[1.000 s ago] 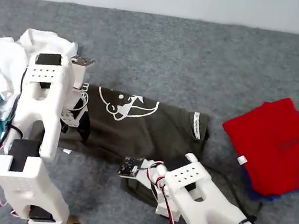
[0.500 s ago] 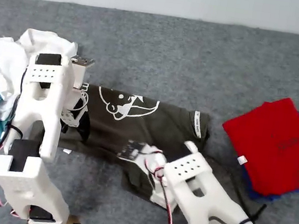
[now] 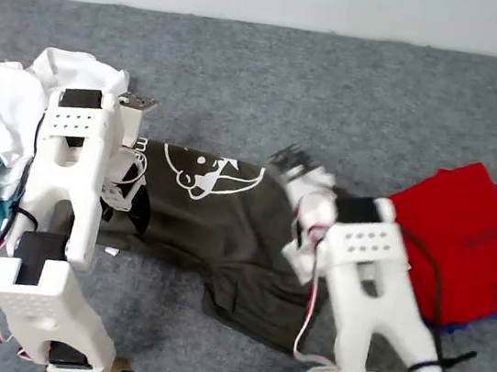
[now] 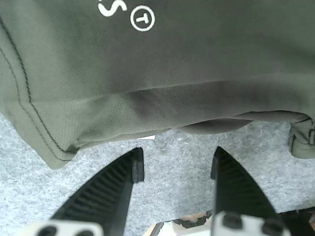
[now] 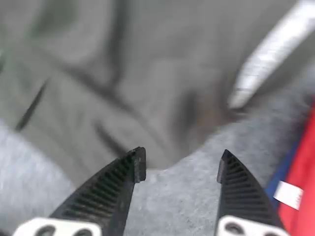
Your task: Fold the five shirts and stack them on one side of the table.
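The olive shirt (image 3: 215,223) lies crosswise between the arms. The left gripper (image 4: 174,164) gapes at its left edge. The right gripper (image 5: 179,164), also open, is over its right end.

The dark olive shirt (image 3: 224,224) carries a white graphic (image 3: 210,176) on its chest and a small circled letter (image 4: 143,19) near its hem. Beside that shirt, a white tag (image 5: 288,194) on the red shirt (image 5: 301,162) is too blurred to read.

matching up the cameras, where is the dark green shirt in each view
High view: dark green shirt spread mid-table, an arm at each end.
Left wrist view: shirt just past the open left gripper.
Right wrist view: shirt just past the open right gripper.
Shared landmark: grey table.
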### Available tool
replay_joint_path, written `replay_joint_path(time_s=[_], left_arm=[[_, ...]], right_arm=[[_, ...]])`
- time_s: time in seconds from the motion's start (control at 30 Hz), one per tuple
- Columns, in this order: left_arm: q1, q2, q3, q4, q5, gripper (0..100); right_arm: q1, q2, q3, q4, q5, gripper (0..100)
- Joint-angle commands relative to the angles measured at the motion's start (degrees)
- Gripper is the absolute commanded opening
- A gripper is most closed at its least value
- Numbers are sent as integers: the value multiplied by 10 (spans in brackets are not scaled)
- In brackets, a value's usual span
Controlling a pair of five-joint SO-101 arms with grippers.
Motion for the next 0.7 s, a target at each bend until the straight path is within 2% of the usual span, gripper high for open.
replay_joint_path(time_s=[0.0, 0.13, 0.57, 0.67], left_arm=[[4, -24, 1, 11, -4, 218], [4, -24, 1, 11, -4, 218], [4, -24, 32, 11, -5, 218], [4, -24, 32, 11, -5, 218]], right_arm=[[25, 68, -62, -29, -44, 248], [24, 188, -127, -65, -72, 248], [31, 491, -381, -65, -96, 244], [33, 522, -398, -64, -83, 193]])
